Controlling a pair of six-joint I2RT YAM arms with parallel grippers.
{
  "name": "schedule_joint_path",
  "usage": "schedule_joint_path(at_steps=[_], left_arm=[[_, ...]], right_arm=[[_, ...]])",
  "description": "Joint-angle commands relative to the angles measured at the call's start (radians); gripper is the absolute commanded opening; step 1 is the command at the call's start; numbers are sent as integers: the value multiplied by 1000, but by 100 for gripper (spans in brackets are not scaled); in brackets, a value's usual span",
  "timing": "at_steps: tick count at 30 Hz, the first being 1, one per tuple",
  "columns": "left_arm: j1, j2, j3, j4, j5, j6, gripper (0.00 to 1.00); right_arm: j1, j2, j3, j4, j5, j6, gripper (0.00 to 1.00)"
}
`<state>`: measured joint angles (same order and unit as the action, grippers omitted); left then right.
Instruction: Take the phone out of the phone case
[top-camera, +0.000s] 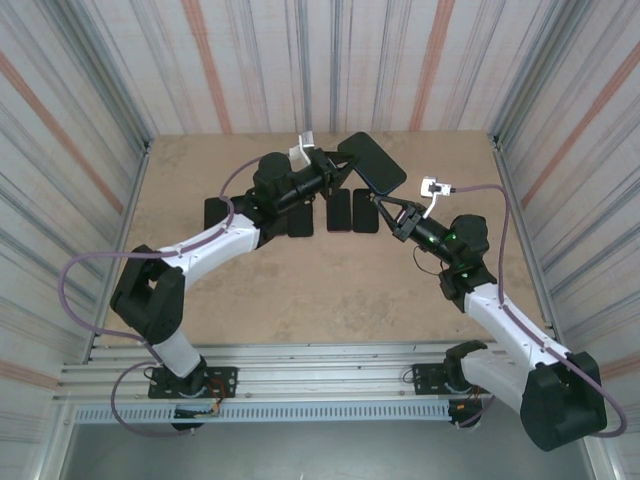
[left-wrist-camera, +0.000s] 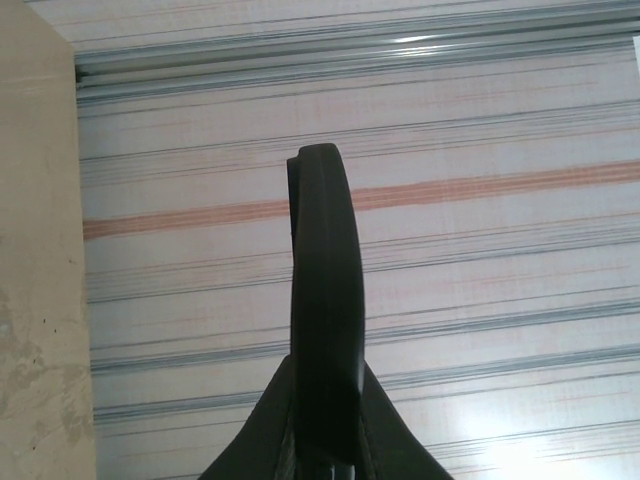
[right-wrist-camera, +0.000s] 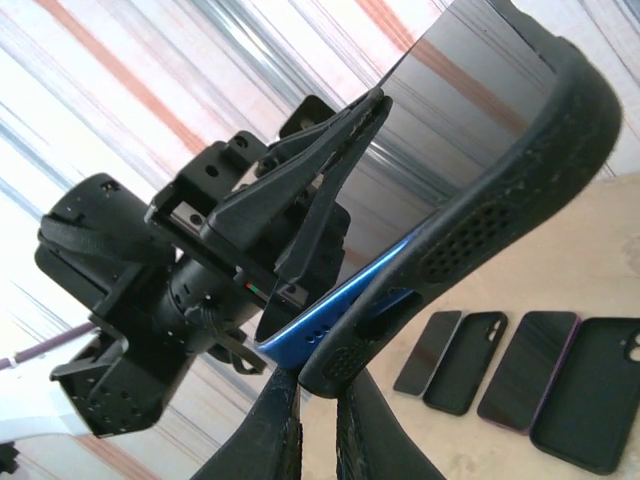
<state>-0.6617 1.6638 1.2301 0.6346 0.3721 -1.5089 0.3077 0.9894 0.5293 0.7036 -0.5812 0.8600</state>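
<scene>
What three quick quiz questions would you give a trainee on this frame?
1. True or false: the blue edge of the phone shows outside the case.
2. Where is the phone? A) lying flat B) held up between the left gripper and the right gripper C) dropped behind the arms.
3. Fill in: the right gripper is shut on a corner of the ___.
Key: 1 true; 2 B; 3 case.
</scene>
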Motion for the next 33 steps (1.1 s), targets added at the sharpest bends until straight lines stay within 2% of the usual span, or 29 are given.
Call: schedule_joint_path(at_steps=[1,7,11,15,19,23,28,31,33], left_arm=[[-16,-94,65,95,38,-42,7],[-13,-108,72,26,53,23,7],[-6,-111,71,3,76,48,6],[6,-116,85,-60,98,103,6],[34,-116,105,-118,158,201,6],[69,-108,160,-185,284,377,5],[111,-122,231,-334,480,700,5],[135,-151,218,-407,535,877,2],[152,-164,208,-418,586,948,2]], right_arm=[[-28,6,11,-176,37,-87,7],[-46,9,21,-153,17,-56,12],[-85,6,15,-115,1,5,22],[-80,-10,31,-140,-14,-25,28],[-96,-31,56,-225,-55,-102,43],[-111,-41,94,-331,-122,-228,54],[-134,-43,122,-419,-205,-395,58],[-132,-32,160,-512,-273,-522,58],[-133,-20,187,-557,-323,-583,58]])
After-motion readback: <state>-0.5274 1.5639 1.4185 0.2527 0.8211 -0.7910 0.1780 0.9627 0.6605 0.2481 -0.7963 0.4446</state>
